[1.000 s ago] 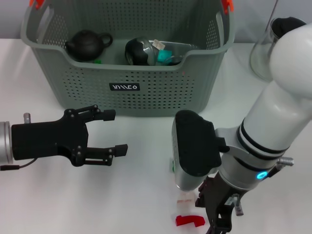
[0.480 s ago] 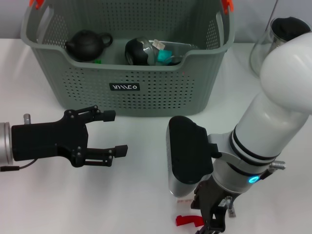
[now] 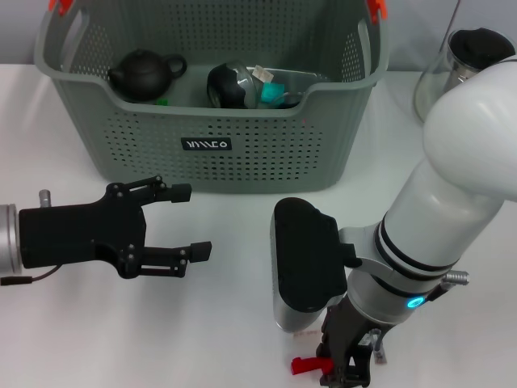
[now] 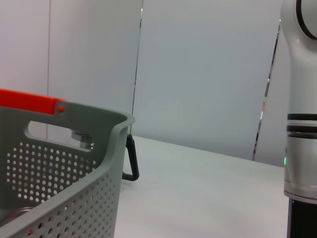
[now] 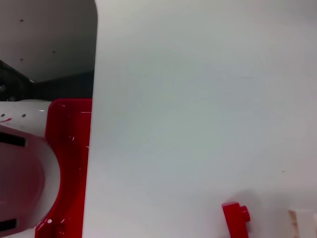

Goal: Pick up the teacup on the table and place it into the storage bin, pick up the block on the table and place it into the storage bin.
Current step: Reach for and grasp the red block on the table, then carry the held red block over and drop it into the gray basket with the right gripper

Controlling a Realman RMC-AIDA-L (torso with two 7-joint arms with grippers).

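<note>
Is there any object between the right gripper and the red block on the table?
Nothing visible. The right gripper hangs right beside the red block at the table's near edge; its own arm hides the last gap.
</note>
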